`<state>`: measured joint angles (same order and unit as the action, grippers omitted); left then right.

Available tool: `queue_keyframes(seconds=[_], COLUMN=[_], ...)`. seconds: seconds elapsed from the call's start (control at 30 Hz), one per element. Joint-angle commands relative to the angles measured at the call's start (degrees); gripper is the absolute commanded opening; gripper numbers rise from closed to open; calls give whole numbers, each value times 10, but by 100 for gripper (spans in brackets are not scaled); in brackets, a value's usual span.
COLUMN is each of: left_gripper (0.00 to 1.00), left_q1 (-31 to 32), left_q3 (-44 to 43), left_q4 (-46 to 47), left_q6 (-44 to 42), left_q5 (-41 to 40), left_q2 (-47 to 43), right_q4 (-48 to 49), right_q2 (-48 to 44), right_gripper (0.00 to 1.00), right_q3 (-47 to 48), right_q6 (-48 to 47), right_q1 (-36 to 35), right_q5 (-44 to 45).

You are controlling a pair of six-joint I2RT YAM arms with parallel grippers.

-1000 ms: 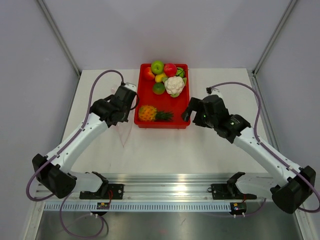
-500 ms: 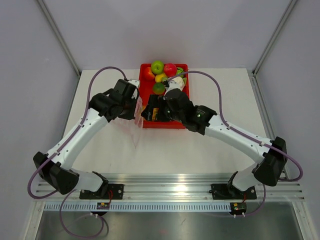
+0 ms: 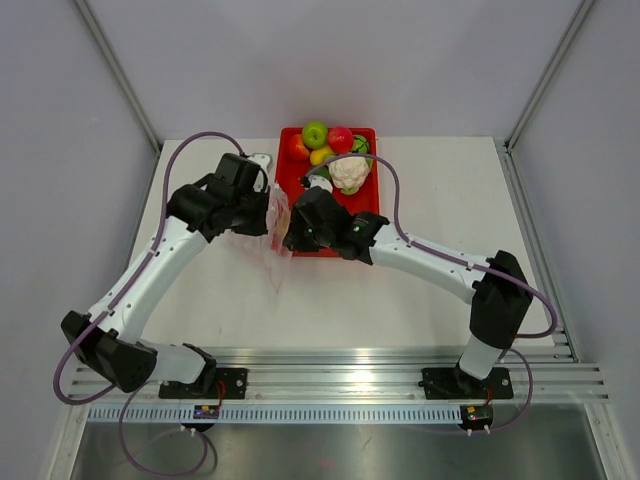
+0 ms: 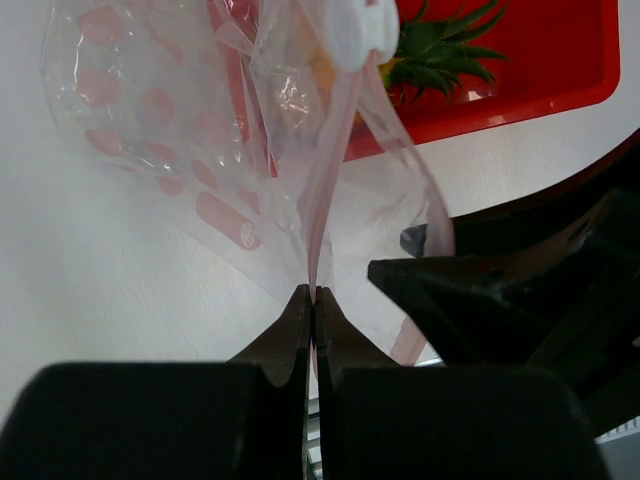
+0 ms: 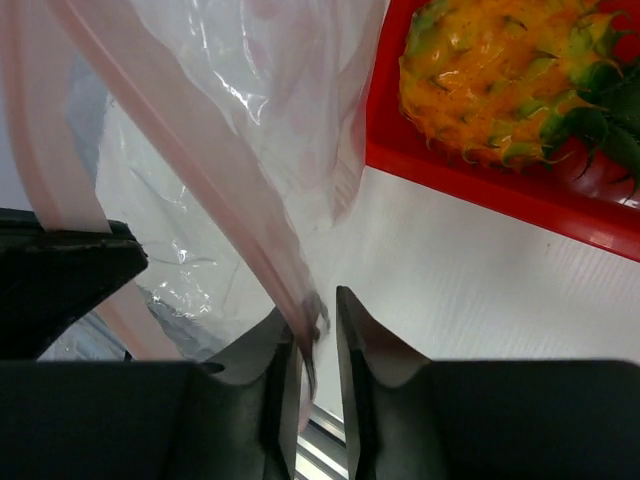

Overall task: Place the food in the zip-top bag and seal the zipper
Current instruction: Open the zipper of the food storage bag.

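Just left of the red tray (image 3: 372, 195), I found the zip-top bag (image 3: 275, 228) hanging limp: light, crinkly, slippery film. Left gripper (image 4: 312, 297) was clamped on the zipper (image 4: 325, 190), the firmest hold. Right gripper (image 5: 318, 315) jaws stood narrow around the opposite lip, gap showing.

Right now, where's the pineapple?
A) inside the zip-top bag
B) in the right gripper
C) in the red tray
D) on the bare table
C: the right wrist view shows the pineapple lying inside the red tray, outside the clear zip-top bag.
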<state>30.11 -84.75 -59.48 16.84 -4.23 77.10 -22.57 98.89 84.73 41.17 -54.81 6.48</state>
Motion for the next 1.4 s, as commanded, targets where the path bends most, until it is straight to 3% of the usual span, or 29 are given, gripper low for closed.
queue_keyframes(seconds=[0.0, 0.13, 0.33, 0.4, 0.43, 0.47, 0.57, 0.67, 0.77, 0.9, 1.0, 1.13, 1.37], left_gripper=[0, 0, 0, 1, 9, 32, 49, 55, 56, 52, 36, 0, 0], left_q1=[-20, -58, -86, -86, -86, -86, -84, -82, -76, -61, -61, -61, -62], left_q3=[-9, 0, -19, -10, 13, 26, 97, 133, 170, 214, 236, 218, 95], left_q4=[15, 18, 37, 71, 87, 117, 182, 213, 230, 249, 258, 246, 114], left_q6=[-13, -33, -44, -42, -37, -30, 3, 29, 47, 71, 74, 68, 32], left_q5=[18, 35, 39, 87, 103, 119, 178, 189, 198, 187, 172, 110, -15], left_q2=[-28, -41, -50, -63, -70, -86, -114, -143, -165, -184, -188, -173, -144], right_q4=[4, -5, -7, -12, -13, -13, -20, -24, -28, -21, -20, -20, -86], right_q2=[-26, -35, -34, -29, -27, -26, -19, -16, -11, -5, -7, -19, 28], right_gripper=[23, 0, 0, 0, 0, 0, 0, 0, 0, 0, 0, 0, 0], right_q3=[14, 10, 33, 45, 54, 59, 75, 82, 86, 83, 77, 62, 84], right_q6=[3, -4, -11, -10, -7, -3, 6, 15, 23, 30, 31, 10, -48], right_q1=[-6, -6, -6, -5, -5, -6, -6, -5, -5, -4, -4, -2, 82], right_q5=[31, 43, 32, 19, 13, 5, -8, -16, -24, -38, -46, -51, -111])
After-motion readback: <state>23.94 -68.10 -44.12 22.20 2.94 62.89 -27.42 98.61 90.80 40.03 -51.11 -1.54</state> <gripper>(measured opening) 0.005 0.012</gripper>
